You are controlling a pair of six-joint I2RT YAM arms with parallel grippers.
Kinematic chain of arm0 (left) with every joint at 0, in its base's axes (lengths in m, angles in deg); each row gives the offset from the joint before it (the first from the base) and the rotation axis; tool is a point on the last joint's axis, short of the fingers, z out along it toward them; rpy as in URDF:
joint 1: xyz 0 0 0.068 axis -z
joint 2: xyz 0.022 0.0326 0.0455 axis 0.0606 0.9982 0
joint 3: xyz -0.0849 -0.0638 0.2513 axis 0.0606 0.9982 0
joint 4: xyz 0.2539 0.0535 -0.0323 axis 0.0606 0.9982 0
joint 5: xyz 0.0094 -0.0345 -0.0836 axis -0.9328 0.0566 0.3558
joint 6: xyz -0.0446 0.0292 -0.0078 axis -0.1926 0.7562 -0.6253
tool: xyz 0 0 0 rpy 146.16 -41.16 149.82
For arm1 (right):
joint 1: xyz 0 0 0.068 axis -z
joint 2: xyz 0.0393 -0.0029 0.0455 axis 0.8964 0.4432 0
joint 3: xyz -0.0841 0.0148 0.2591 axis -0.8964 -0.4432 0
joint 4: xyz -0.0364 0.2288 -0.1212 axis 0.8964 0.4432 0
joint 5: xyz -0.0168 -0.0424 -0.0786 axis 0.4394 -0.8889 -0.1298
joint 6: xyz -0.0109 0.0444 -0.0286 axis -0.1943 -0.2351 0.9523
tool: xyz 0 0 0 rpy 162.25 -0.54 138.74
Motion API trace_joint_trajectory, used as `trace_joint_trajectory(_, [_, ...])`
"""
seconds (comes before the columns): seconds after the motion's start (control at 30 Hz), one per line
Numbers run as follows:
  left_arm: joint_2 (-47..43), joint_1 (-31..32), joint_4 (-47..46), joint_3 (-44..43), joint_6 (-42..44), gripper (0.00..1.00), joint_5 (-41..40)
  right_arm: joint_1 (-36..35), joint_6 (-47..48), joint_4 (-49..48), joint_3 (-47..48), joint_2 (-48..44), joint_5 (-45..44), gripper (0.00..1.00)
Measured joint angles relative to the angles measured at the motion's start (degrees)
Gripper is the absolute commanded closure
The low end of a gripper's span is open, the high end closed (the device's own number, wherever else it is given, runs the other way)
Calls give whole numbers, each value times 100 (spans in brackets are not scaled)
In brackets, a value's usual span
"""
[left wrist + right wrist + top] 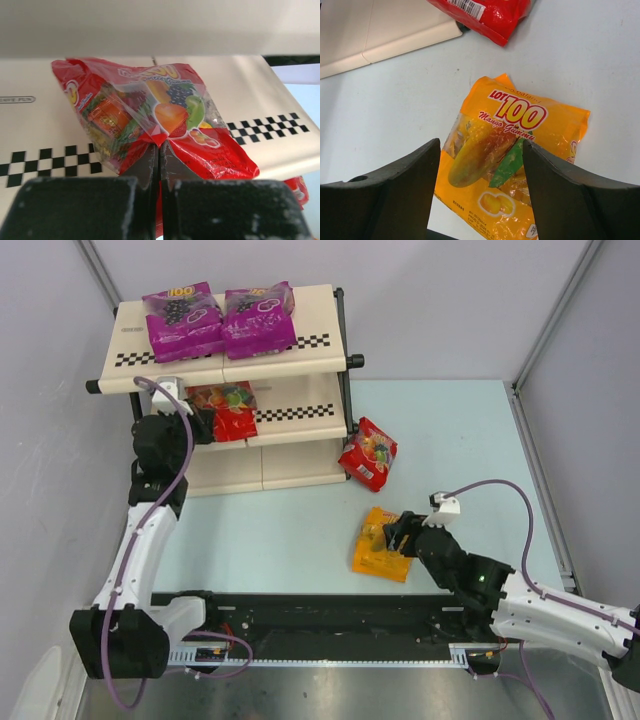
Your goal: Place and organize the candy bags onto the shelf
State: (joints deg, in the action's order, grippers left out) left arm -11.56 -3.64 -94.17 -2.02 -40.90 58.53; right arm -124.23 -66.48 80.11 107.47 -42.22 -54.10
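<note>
On the top tier of the shelf we see one purple bag and a second purple bag lying side by side, touching. Under them, on the middle tier, our left tool is closed narrow on the near edge of a red bag. The left wrist view shows its fingers pinching the foil of that red bag, which rests on the slanted board above the checkered strip. A second red bag lies on the desk, just beside the shelf's lower right corner. Nearer to us, the orange bag lies flat on the desk. Our right tool hangs over it with its jaws wide, holding nothing. From the right wrist, the right tool straddles the orange bag, and we cannot tell whether they touch.
</note>
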Motion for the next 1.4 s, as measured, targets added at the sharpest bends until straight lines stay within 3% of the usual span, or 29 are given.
trace_joint_trajectory(0.33, [289, -645, -85, -190, 11, 100, 625, 190, 127, -433, -7, 337, 369, 29])
trace_joint_trajectory(0.63, [662, -758, -66, -531, 160, 98, 981, 203, 138, -533, -7, 380, 487, 29])
trace_joint_trajectory(0.67, [686, -761, -74, -546, 179, 96, 1016, 205, 138, -533, -7, 378, 487, 29])
trace_joint_trajectory(0.73, [715, -772, -103, -562, 205, 78, 1064, 205, 140, -533, -7, 367, 490, 29])
trace_joint_trajectory(0.87, [723, -791, -140, -564, 223, 54, 1008, 205, 160, -533, -7, 341, 501, 29])
trace_joint_trajectory(1.1, [525, -800, 125, -564, 199, 34, 494, 210, 179, -533, -7, 232, 509, 29])
trace_joint_trajectory(1.23, [142, -802, 293, -566, 96, 28, 168, 258, 271, -555, -7, 76, 546, 28])
trace_joint_trajectory(1.4, [-492, -802, 319, -568, -33, 11, -44, 610, 382, -581, -7, -76, 601, 26])
